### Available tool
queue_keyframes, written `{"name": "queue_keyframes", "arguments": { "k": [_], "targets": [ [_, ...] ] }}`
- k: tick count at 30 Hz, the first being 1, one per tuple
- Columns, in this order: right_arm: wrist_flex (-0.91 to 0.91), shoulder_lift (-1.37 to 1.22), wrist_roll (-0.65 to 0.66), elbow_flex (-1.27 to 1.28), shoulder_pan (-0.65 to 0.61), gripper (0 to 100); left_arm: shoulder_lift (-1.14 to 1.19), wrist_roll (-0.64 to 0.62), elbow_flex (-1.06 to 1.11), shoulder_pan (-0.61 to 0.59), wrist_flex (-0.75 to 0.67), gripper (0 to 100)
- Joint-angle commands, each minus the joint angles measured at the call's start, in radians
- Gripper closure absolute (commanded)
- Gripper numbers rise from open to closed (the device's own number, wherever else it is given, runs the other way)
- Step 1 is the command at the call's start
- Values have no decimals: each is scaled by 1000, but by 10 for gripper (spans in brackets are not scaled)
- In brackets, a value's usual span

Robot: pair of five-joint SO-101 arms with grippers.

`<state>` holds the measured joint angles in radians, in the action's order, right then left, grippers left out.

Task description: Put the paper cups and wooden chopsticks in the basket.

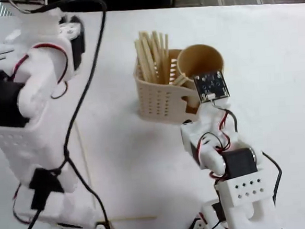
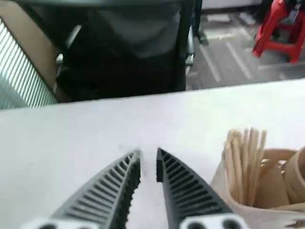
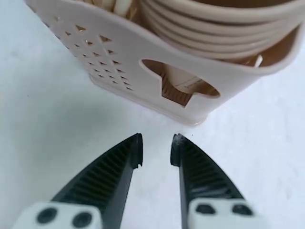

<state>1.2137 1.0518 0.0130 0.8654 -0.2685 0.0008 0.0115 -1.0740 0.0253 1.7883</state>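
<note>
A beige perforated basket (image 1: pixel 159 101) stands mid-table. Wooden chopsticks (image 1: pixel 152 56) stand upright in its left part, and stacked paper cups (image 1: pixel 201 61) sit in its right part. Two loose chopsticks lie flat on the table, one near the front edge and one beside the left arm. My right gripper (image 3: pixel 156 147) hovers just in front of the basket (image 3: pixel 119 52), below the stacked cups (image 3: pixel 214 28); it is open by a narrow gap and holds nothing. My left gripper (image 2: pixel 148 160) hangs over bare table to the left of the basket (image 2: pixel 257 210) and its chopsticks (image 2: pixel 245 162), narrowly open and holding nothing.
The left arm (image 1: pixel 31 97) stands folded at the table's left with black cables (image 1: pixel 83 98) trailing to the front. The right arm (image 1: pixel 235 177) rises from the front right. A loose chopstick runs front to back on the table beside the cable. A chair (image 2: pixel 133 52) stands beyond the far edge.
</note>
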Motion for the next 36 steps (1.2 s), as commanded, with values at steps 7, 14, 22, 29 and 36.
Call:
{"name": "queue_keyframes", "arguments": {
  "k": [7,14,22,29,36],
  "targets": [
    [-15,15,-8,-9,8,890,-433,12,873,-101,-14,835],
    [-15,15,-8,-8,8,890,-532,14,1402,-176,-183,835],
    [-15,15,-8,-8,7,890,-532,12,1804,-199,-511,835],
    [-13,15,-8,-8,7,890,-530,6,2018,-197,-767,835],
    [-13,15,-8,-8,7,890,-527,3,2031,-193,-810,835]
  ]
}}
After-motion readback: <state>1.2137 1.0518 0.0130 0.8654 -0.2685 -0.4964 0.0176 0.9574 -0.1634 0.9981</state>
